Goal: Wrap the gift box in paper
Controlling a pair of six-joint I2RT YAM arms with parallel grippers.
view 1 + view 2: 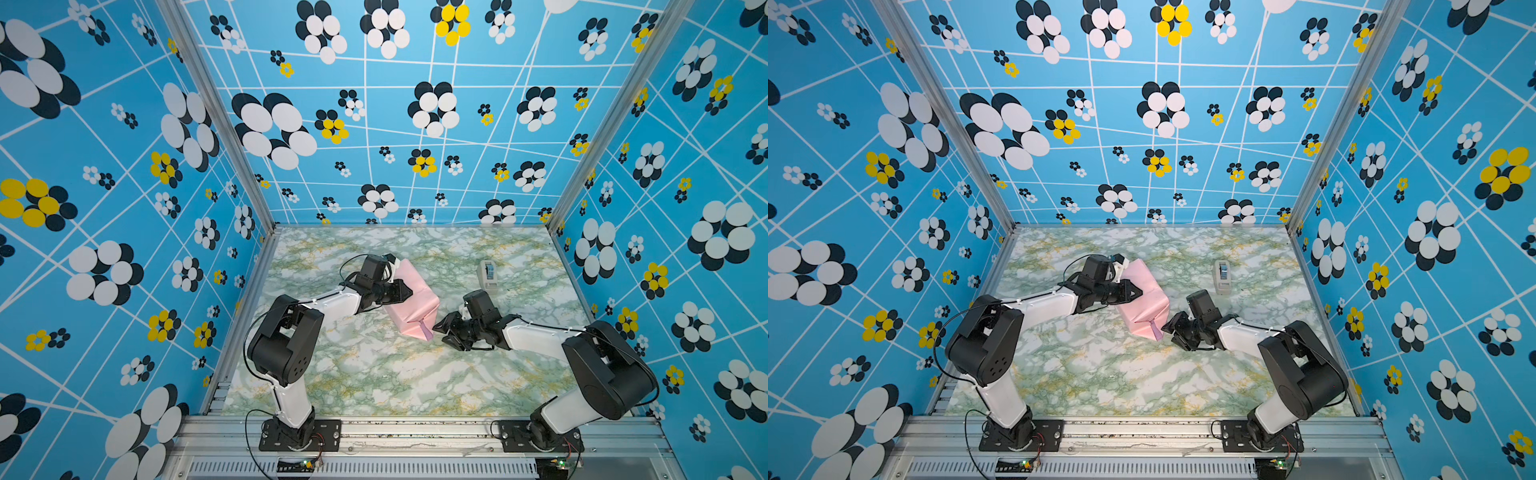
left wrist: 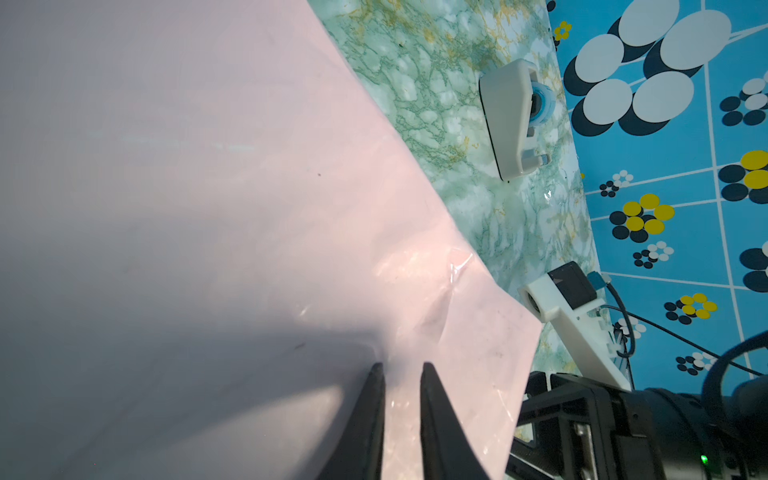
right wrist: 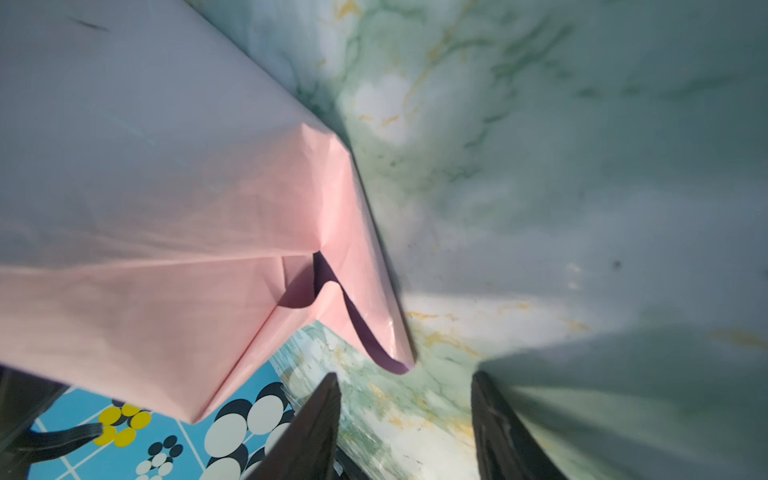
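marble table (image 3: 540,166); right wrist shows paper's (image 3: 166,208) lilac underside.

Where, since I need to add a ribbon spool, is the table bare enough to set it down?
Bare: the wide table strip along the front rail, and the strip under the back wall. Crowded: the middle, with the left gripper at the folded paper, the right gripper beside its near end, and the tape dispenser behind.
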